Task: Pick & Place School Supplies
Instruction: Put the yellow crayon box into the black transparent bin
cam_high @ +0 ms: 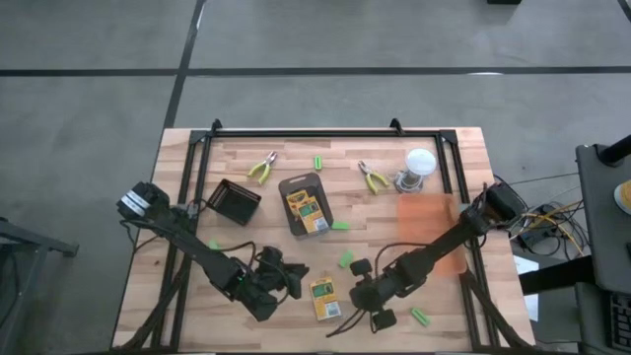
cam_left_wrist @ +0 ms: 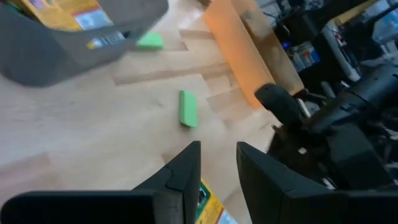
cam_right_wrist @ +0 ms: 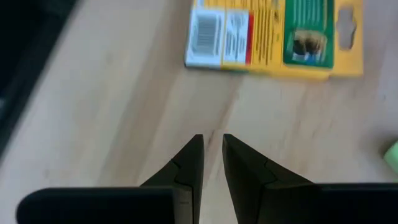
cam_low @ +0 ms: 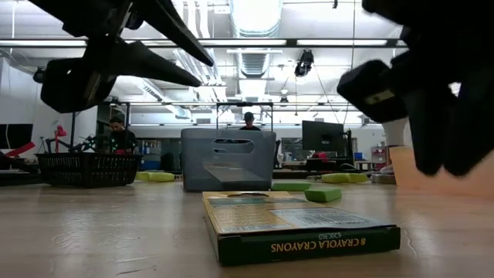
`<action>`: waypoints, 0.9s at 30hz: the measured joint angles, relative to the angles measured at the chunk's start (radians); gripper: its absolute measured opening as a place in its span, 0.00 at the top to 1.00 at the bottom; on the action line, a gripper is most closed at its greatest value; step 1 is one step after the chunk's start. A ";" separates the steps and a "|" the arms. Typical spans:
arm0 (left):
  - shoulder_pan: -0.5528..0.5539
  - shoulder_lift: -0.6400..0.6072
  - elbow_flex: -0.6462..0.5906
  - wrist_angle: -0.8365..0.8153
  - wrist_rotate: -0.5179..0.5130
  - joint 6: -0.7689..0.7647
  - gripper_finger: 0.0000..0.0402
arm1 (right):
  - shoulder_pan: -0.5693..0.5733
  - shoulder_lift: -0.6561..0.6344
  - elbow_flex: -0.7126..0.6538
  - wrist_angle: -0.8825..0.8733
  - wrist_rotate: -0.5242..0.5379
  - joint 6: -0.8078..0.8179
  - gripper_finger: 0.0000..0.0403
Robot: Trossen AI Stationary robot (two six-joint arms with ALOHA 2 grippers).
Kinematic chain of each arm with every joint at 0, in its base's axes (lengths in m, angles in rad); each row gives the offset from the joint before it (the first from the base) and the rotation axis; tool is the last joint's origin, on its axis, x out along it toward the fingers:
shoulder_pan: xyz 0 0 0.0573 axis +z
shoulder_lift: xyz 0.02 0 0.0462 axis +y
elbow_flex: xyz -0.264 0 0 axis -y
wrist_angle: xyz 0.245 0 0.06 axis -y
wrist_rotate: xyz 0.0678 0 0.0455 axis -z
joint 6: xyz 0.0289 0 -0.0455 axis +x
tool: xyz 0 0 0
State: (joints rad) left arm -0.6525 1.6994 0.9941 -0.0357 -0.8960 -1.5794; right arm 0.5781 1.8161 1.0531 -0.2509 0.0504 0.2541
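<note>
High view: flat yellow-and-green cardboard crayon box [cam_high: 322,298] lies on the wooden table [cam_high: 444,148] between both grippers. Left gripper [cam_high: 293,279] fingers stand slightly apart, empty. Right gripper [cam_high: 361,296] fingers are nearly together, empty.

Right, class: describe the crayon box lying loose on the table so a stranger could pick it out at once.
Start at the wooden table and go to its near edge, between the left gripper and the right gripper. The crayon box lies flat on bare wood there. Unlike the crayon boxes in the dark grey tray at mid-table, it sits in no tray.
</note>
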 joint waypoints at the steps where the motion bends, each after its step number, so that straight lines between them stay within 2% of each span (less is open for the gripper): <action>1: 0.000 0.001 0.008 -0.018 -0.002 -0.017 0.73 | 0.001 -0.013 -0.020 0.039 0.000 -0.004 0.86; 6: 0.000 0.003 0.027 -0.116 0.000 -0.114 0.75 | 0.004 -0.084 -0.140 0.171 0.001 0.004 0.86; 11: 0.000 0.003 0.039 -0.113 0.017 -0.123 0.76 | -0.001 -0.108 -0.227 0.338 0.004 0.003 0.86; 13: 0.000 0.003 0.039 -0.117 0.074 -0.125 0.76 | -0.005 -0.108 -0.242 0.390 0.005 -0.024 0.86; 16: 0.000 0.002 0.036 -0.125 0.228 -0.146 0.76 | -0.012 -0.103 -0.243 0.427 0.012 -0.046 0.86; 18: 0.000 0.004 0.036 -0.134 0.294 -0.157 0.76 | -0.014 -0.102 -0.239 0.423 0.034 -0.044 0.86; 27: -0.002 0.022 0.034 -0.132 0.313 -0.175 0.76 | -0.015 -0.097 -0.210 0.481 0.057 -0.078 0.86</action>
State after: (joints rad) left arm -0.6544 1.7218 1.0279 -0.1681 -0.5828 -1.7547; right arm 0.5629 1.7191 0.8435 0.2306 0.1073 0.1761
